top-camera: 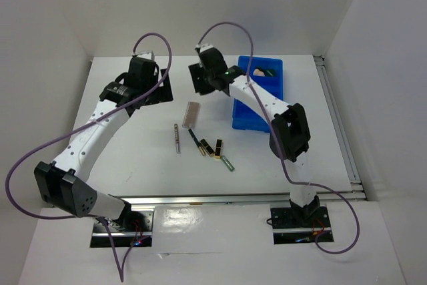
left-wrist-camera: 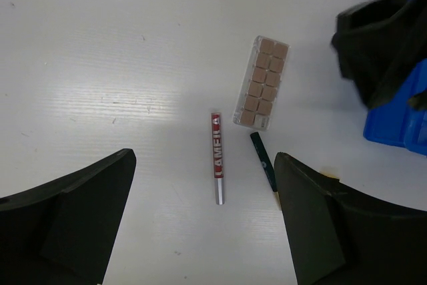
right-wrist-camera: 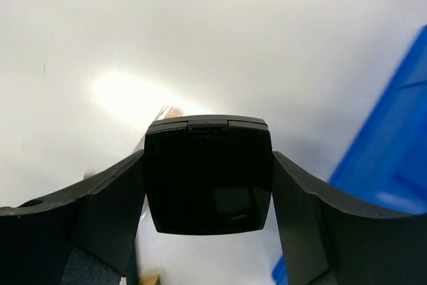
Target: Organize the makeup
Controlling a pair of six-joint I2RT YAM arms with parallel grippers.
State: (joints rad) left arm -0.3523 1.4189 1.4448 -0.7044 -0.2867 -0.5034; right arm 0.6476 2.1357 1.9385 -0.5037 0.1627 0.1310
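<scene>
Centre of the top view, nearest row: green tube [top-camera: 229, 163] and two black-gold lipsticks [top-camera: 218, 147] lying loose on the white table [top-camera: 143, 155]. Just beyond them: red-and-silver pencil [left-wrist-camera: 217, 158], dark pencil [left-wrist-camera: 263, 160], tan palette [left-wrist-camera: 261, 83]. Left gripper [left-wrist-camera: 202, 161] above these, fingers wide apart, nothing between. Farther, upper centre: right gripper [right-wrist-camera: 208, 188] clamped on the black square compact [right-wrist-camera: 208, 158], just left of the blue bin [top-camera: 243, 119]. Peach sponge [top-camera: 257, 71] at the bin's far end.

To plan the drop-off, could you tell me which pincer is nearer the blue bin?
Right. The right pincer, shut on the compact, hangs just left of the bin; the left pincer, open, is much farther left.
</scene>
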